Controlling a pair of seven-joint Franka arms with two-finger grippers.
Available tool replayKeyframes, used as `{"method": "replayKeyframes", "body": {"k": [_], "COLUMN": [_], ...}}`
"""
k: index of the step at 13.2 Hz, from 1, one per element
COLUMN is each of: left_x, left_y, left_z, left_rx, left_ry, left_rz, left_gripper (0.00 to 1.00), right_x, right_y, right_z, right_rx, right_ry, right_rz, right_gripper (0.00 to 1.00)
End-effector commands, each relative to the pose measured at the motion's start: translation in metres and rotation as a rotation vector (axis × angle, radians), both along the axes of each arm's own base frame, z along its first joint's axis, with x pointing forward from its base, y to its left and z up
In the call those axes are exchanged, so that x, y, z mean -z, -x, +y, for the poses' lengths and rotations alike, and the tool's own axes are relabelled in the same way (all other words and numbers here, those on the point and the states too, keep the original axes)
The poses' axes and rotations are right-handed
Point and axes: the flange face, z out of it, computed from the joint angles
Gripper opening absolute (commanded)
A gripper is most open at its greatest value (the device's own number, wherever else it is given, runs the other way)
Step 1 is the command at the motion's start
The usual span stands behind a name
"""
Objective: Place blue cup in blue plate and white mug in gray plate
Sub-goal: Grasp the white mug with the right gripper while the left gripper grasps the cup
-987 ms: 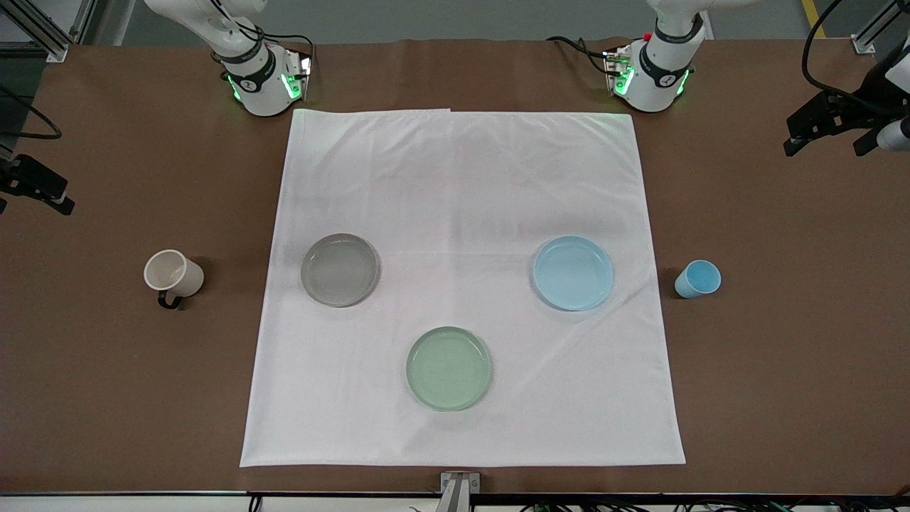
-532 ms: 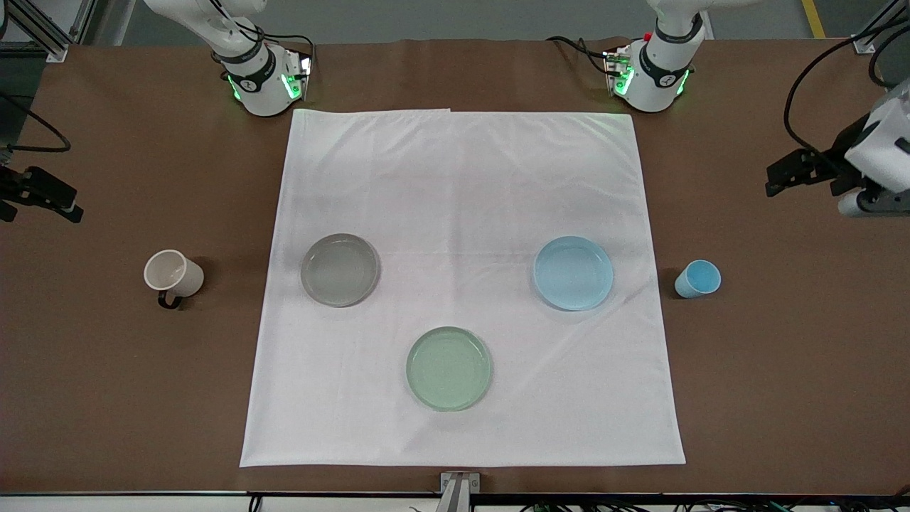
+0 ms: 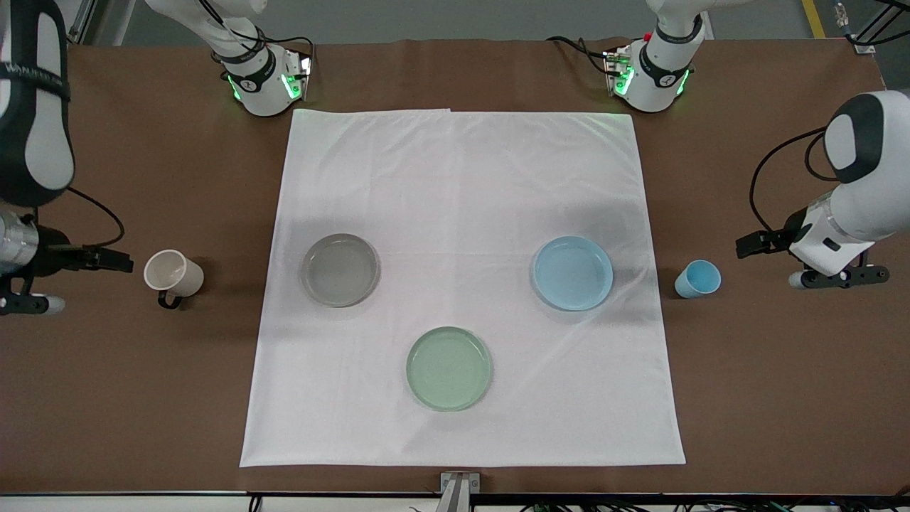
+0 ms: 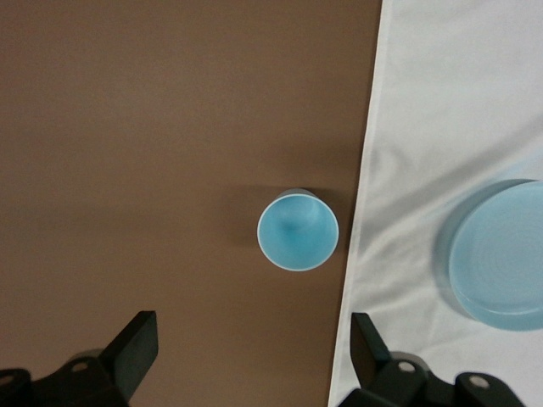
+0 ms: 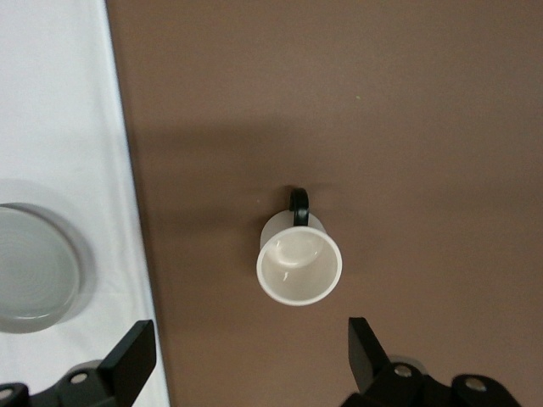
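Overhead, left gripper (image 4: pixel 246 360) spread wide, empty, above bare table beside blue cup (image 3: pixel 697 279); right gripper (image 5: pixel 246 360) likewise parted by white mug (image 3: pixel 173 276). Upright off white cloth (image 3: pixel 462 178), each near its plate: blue plate (image 3: pixel 573 273), gray plate (image 3: pixel 340 269).

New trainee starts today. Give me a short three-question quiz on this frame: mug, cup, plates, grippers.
1. True or false: the white mug stands on the gray plate.
2. Which plate is nearest the front camera? A gray, B blue plate, C green plate.
3. Fill in: the left gripper is open near the ___ cup.

Key: 1 false, it stands on the bare table. 2 C. 3 blue. The right gripper is open near the mug.
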Motion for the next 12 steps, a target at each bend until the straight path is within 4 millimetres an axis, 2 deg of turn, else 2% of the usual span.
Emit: {"method": "replayKeyframes", "body": {"k": [1, 3, 5, 8, 12], "left_x": [0.057, 0.093, 0.118, 0.145, 0.160], "left_y": [0.014, 0.019, 0.017, 0.016, 0.018], "left_z": [0.011, 0.010, 0.021, 0.024, 0.015], "left_rx": [-0.012, -0.013, -0.032, -0.036, -0.070], "left_ry": [-0.007, 0.001, 0.007, 0.014, 0.025], "left_rz": [-0.043, -0.077, -0.078, -0.064, -0.037], "left_gripper": [1.00, 0.95, 0.86, 0.72, 0.25], "right_x": [0.063, 0.104, 0.138, 0.173, 0.196], "right_y": [-0.011, -0.012, -0.001, 0.014, 0.029], "right_z": [-0.028, -0.033, -0.040, -0.044, -0.041], "right_rx": [-0.036, -0.049, -0.064, -0.083, -0.048], "right_ry": [-0.027, -0.026, -0.014, -0.007, -0.046], "right_rz": [-0.025, -0.046, -0.099, -0.152, -0.122], "right_gripper": [1.00, 1.00, 1.00, 1.00, 1.00]}}
